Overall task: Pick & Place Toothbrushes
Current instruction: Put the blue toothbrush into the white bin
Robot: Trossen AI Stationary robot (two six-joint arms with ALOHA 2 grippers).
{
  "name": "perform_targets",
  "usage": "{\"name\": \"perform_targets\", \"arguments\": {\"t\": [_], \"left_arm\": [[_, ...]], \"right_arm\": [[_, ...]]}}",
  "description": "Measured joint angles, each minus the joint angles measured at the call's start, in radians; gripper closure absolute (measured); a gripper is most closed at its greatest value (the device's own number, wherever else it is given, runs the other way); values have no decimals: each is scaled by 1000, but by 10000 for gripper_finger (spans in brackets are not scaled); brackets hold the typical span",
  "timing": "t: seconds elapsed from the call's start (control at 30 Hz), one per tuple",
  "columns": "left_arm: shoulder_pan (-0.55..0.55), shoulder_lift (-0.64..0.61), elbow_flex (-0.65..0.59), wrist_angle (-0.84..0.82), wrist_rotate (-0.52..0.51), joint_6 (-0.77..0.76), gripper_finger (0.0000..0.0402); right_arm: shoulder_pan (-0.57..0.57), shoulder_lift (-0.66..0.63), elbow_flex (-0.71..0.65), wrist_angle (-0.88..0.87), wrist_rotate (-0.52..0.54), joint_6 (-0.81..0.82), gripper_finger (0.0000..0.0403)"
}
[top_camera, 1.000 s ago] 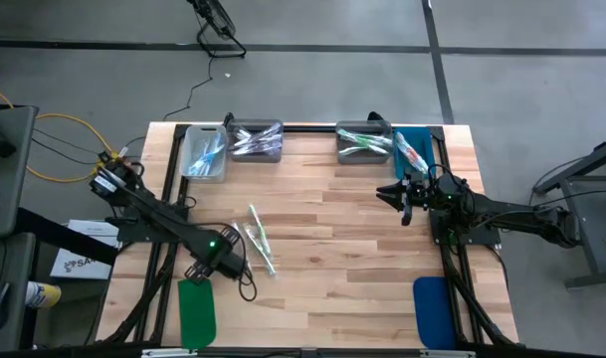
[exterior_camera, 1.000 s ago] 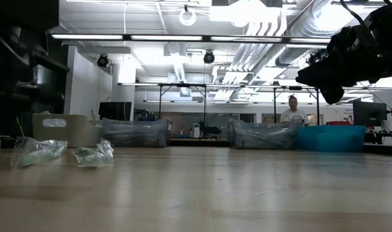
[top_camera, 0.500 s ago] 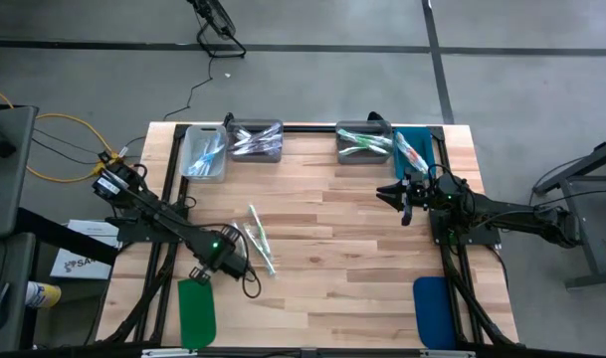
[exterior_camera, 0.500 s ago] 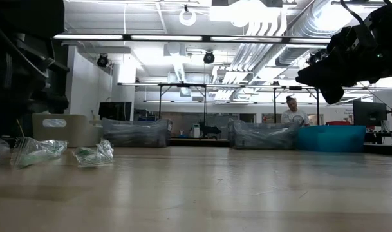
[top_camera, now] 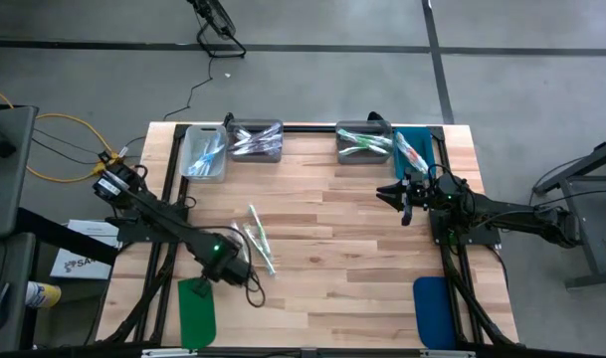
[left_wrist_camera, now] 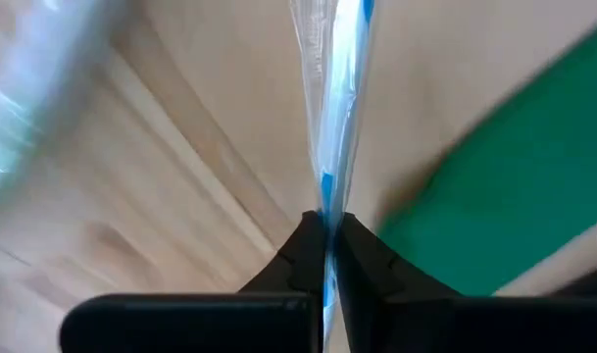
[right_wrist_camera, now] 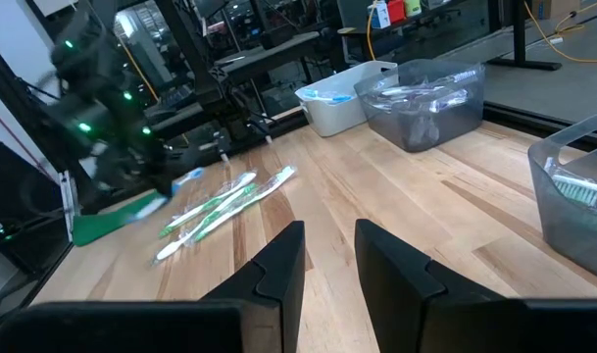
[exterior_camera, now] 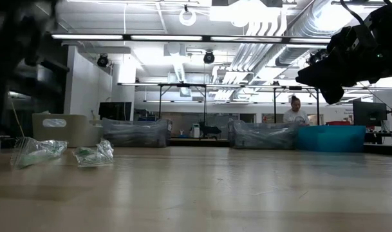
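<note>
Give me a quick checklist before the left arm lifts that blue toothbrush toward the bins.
1. Left gripper shut on the blue toothbrush: ok, wrapper pinched between its fingers.
2. Grip position: ok, it holds the brush partway along, with some showing on both sides of the fingers.
3. Other toothbrushes on the table free of the grip: ok, they lie apart beside it.
4. Green pad clear of the gripper: cannot tell, it lies very close.
5. Right gripper out of the path: ok, it hovers on the right by the teal bin.
6. White bin at the far left has room: ok.
</note>
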Motion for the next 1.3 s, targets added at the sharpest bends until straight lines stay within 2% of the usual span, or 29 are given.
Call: {"name": "perform_targets", "arguments": {"t": [0.17, 0.33, 0.53, 0.63, 0.9, 1.07, 1.2, 1.3], "left_arm": [[37, -6, 159, -36, -100, 87, 398], [141, -6, 348, -159, -311, 152, 399], [393, -7, 499, -310, -530, 134, 400], [559, -7, 533, -361, -577, 127, 400], [1042, -8, 541, -380, -585, 154, 400], [1301, -8, 541, -367, -499, 119, 400], [1417, -5, 541, -346, -431, 66, 400], [1427, 6, 537, -342, -396, 26, 400]], "right_arm": [[0, 0, 0, 0, 0, 0, 316], [0, 0, 0, 0, 0, 0, 316], [0, 0, 0, 0, 0, 0, 316], [0, 0, 0, 0, 0, 0, 316], [0, 0, 0, 0, 0, 0, 316], [0, 0, 0, 0, 0, 0, 316], [0, 0, 0, 0, 0, 0, 316], [0, 0, 0, 0, 0, 0, 316]]}}
